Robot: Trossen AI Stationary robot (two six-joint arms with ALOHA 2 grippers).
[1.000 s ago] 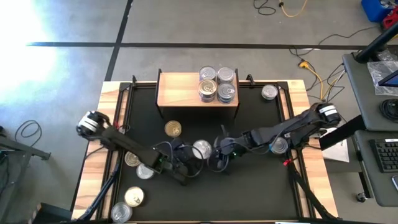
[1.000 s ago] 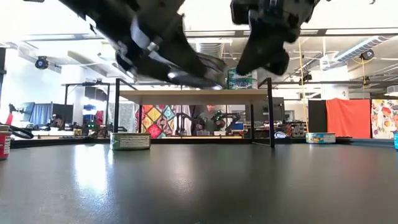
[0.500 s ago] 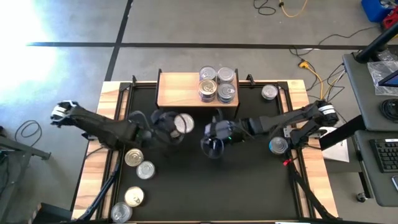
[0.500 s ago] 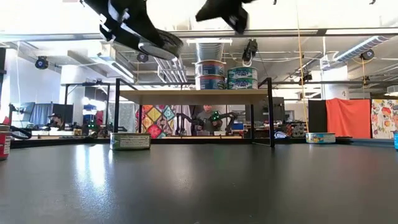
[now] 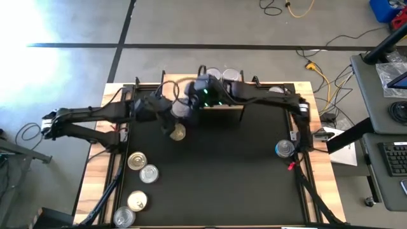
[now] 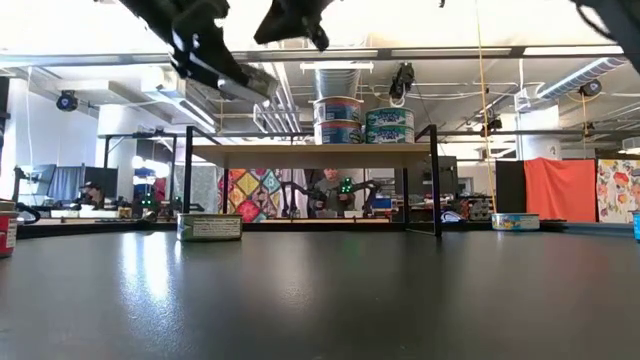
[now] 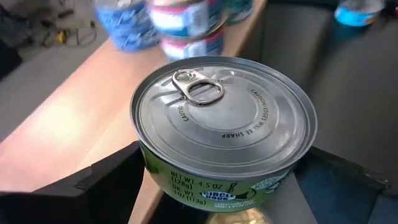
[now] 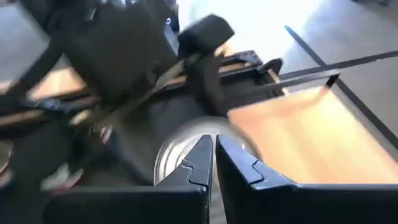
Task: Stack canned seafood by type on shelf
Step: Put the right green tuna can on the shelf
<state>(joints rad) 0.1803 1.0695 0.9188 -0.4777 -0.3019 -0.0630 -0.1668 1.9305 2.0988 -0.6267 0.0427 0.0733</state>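
Note:
My left gripper (image 5: pixel 180 109) is shut on a tin with a silver pull-tab lid and green label (image 7: pixel 224 124), held in the air at the near edge of the light-wood shelf (image 5: pixel 175 91); the low view shows the tin (image 6: pixel 247 84) above shelf height. My right gripper (image 8: pixel 213 155) is shut and hovers over the shelf's middle (image 5: pixel 203 95), just beyond the held tin and above it (image 6: pixel 295 20). Four stacks of tins (image 6: pixel 340 120) (image 6: pixel 390 125) stand on the shelf's right half, partly hidden by the right arm in the high view. My left gripper pinches the tin between its two fingers (image 7: pixel 106 183), one on each side of the side wall (image 7: pixel 152 171). It reaches in from the table's left, slanting down. The tin is lifted clear, lid up, slightly tilted in the low view.
A gold-lidded tin (image 5: pixel 178 132) sits on the black table just below the held one. Several more tins lie near the left near corner (image 5: pixel 135 161) (image 5: pixel 149 173) (image 5: pixel 137 201), and a blue one lies at the right edge (image 5: pixel 284 149). The right arm spans the shelf's right end.
My left gripper has carried the tin from the table's middle toward the far edge and up to the shelf's near edge. My right gripper has swung from the table's middle toward the far edge and left, rising over the shelf.

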